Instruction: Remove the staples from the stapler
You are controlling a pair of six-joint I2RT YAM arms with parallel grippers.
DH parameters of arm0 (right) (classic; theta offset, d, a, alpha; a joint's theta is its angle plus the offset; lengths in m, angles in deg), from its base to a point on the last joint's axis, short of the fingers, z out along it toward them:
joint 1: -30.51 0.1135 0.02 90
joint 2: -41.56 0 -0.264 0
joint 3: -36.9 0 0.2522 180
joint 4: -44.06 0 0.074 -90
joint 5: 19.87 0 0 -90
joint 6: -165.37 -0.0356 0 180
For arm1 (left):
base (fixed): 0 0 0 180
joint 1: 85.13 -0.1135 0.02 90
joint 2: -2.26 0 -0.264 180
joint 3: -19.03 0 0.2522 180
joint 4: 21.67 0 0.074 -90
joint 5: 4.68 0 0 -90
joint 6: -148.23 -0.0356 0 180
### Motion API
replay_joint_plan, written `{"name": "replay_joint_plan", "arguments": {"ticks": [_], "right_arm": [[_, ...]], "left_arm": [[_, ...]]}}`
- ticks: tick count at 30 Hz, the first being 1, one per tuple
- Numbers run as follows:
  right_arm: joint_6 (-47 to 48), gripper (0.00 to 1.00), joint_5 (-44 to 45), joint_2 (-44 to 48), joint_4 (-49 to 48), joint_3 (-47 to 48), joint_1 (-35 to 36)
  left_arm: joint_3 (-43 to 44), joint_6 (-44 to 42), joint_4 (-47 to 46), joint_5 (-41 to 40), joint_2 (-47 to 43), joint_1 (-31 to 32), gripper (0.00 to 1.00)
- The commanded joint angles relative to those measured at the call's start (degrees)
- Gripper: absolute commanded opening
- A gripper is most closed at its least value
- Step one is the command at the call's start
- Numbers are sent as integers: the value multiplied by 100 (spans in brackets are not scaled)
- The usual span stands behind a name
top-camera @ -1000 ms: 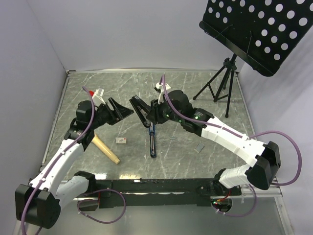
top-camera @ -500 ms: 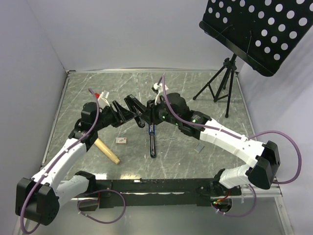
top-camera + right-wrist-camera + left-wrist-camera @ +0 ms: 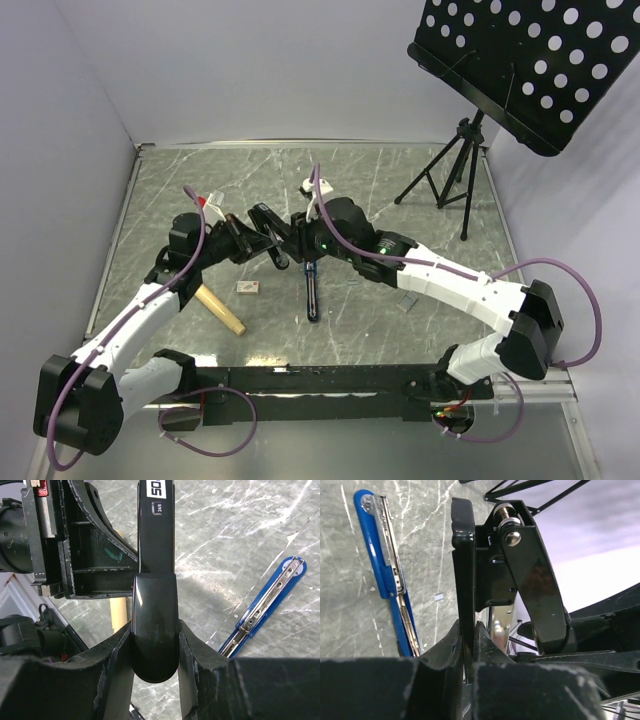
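Observation:
The blue stapler (image 3: 312, 290) lies unfolded flat on the table, its silvery rail (image 3: 387, 570) facing up; neither gripper touches it. An all-black stapler (image 3: 268, 235) hangs in the air above the table between both arms, hinged open. My left gripper (image 3: 469, 635) is shut on its thin black plate (image 3: 462, 555). My right gripper (image 3: 155, 645) is shut on the rounded end of its glossy top cover (image 3: 156, 540). In the right wrist view the blue stapler (image 3: 265, 605) shows at the right below. I cannot make out any staples.
A wooden handle (image 3: 218, 307) and a small box (image 3: 248, 288) lie left of the blue stapler, and a small grey piece (image 3: 408, 301) lies to its right. A black tripod (image 3: 455, 170) with a perforated panel (image 3: 530, 60) stands at the back right. White walls enclose the table.
My left gripper has moved right to the black stapler and shut on its plate. The right arm has shifted left with the stapler still in its grip.

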Motion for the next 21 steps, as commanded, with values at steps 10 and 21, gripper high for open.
{"name": "replay_joint_plan", "arguments": {"ticks": [10, 21], "right_arm": [[-443, 63, 32, 661, -990, -867, 21], [-610, 62, -161, 749, -1087, -991, 30]], "left_arm": [[-27, 361, -547, 351, -130, 67, 1], [-26, 326, -521, 228, -279, 67, 1]]}}
